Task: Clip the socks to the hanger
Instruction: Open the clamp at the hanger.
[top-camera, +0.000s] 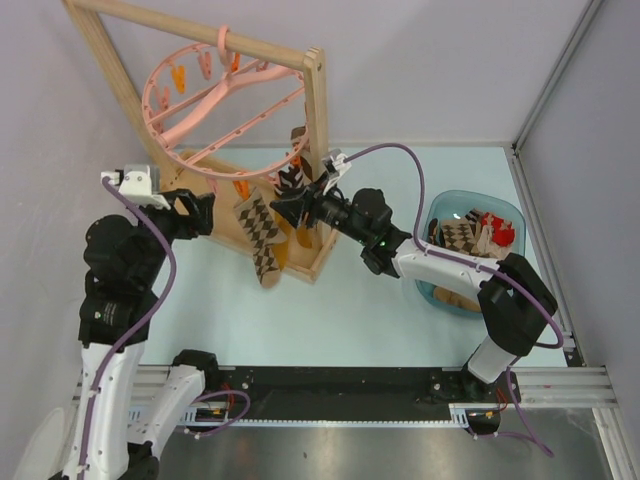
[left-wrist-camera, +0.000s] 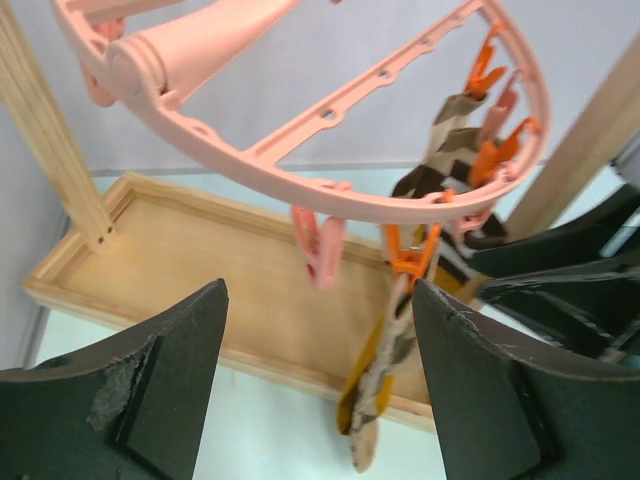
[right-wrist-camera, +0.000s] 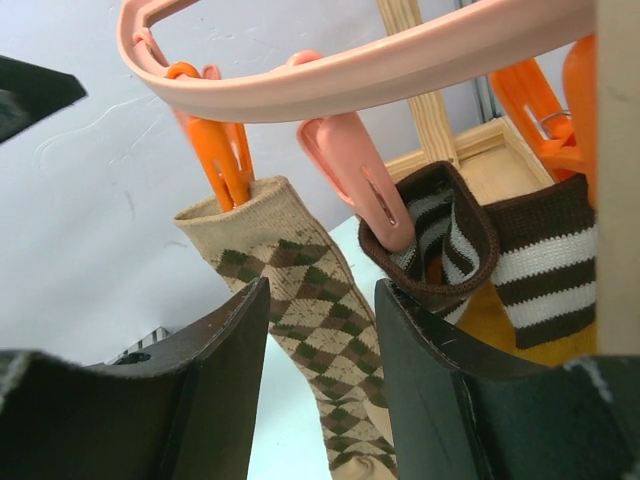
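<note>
The right fingers (right-wrist-camera: 220, 380) stand apart and empty just under the pink hanger (right-wrist-camera: 400, 60) rim, facing two hung socks: an argyle sock (right-wrist-camera: 300, 300) in an orange clip (right-wrist-camera: 225, 150) and a striped-cuff sock (right-wrist-camera: 440, 240) at a pink clip (right-wrist-camera: 360, 180). The left fingers (left-wrist-camera: 170, 370), also apart and empty, hover near the hanger's other side. More socks (top-camera: 470, 235) lie in a blue basket (top-camera: 515, 215) on the table (top-camera: 350, 310), so most of the clipping seems left to do.

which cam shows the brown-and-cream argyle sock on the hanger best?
Right wrist: the brown-and-cream argyle fabric sock is close and sharp, cuff pinched in an orange plastic clip. Top external shows it small, hanging under the round pink plastic hanger. Left wrist sees it edge-on and blurred.
</note>
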